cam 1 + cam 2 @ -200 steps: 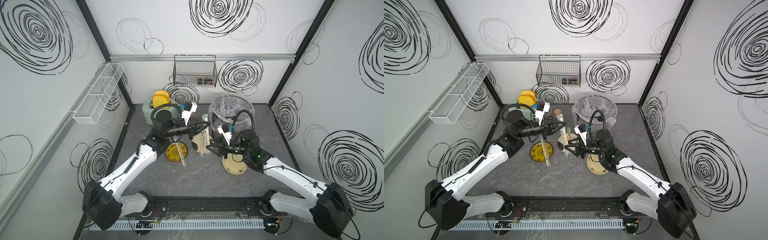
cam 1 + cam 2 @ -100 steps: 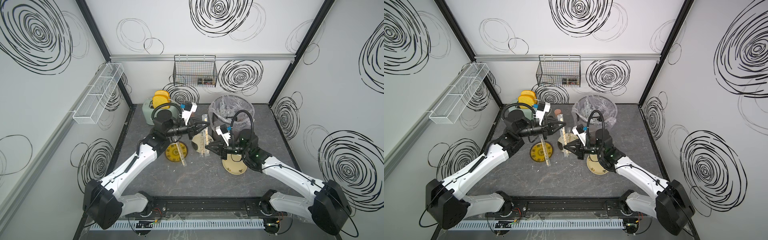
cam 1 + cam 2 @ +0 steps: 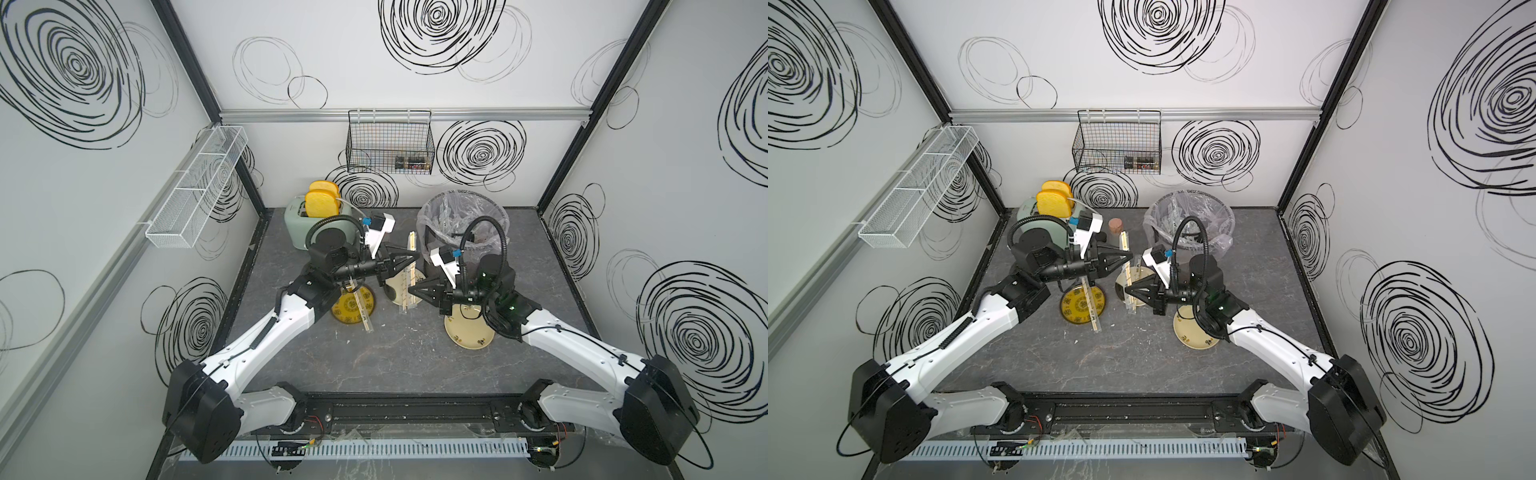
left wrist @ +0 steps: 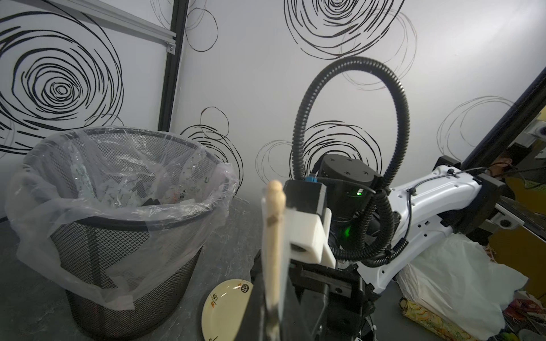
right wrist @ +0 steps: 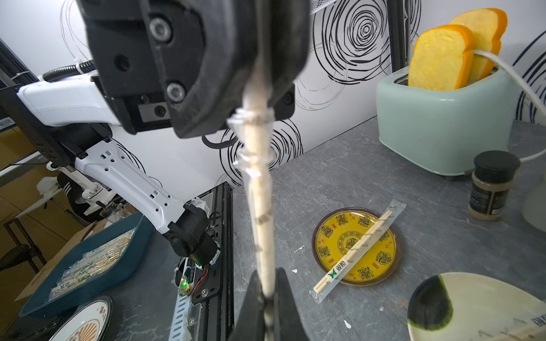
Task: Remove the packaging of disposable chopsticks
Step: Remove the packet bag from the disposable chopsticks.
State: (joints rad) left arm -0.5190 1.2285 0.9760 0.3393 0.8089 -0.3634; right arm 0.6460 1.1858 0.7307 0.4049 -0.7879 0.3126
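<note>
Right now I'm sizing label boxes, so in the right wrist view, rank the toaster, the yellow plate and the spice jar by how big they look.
1. toaster, clearly largest.
2. yellow plate.
3. spice jar, smallest.
No ties: the plate lies flat and foreshortened, yet still covers more of the picture than the jar.

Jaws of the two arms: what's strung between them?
One chopstick pair in its crumpled clear sleeve, gripped by both shut jaws; clearest in the right wrist view.
</note>
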